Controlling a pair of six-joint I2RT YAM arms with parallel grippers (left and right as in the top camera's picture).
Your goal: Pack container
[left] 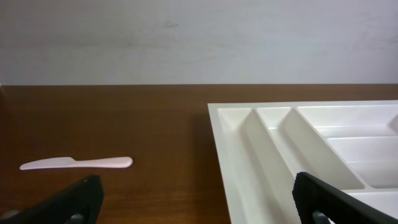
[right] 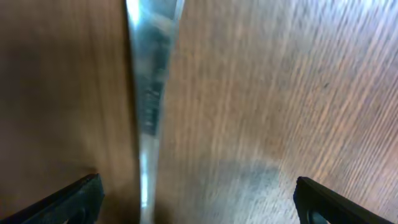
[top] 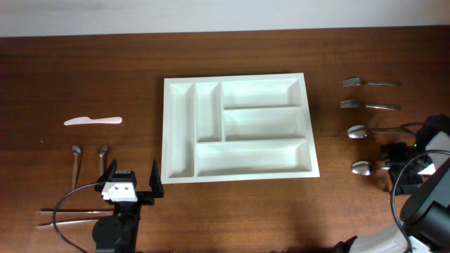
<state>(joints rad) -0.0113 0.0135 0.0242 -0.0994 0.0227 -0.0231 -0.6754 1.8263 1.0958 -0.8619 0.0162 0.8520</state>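
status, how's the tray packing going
Left gripper open, empty, beside the tray. Right gripper open, low over a spoon, not gripping. Tray empty, all compartments. Nothing blocking it.

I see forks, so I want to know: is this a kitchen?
Probably a robot lab, not a kitchen: robot arms stand at a wooden table, with forks and spoons laid out beside an empty tray.

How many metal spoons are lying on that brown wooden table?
4. Two small silver metal spoons lie side by side left of the white plastic cutlery tray; two larger silver spoons lie right of it, the lower one's handle partly hidden. More may be hidden.
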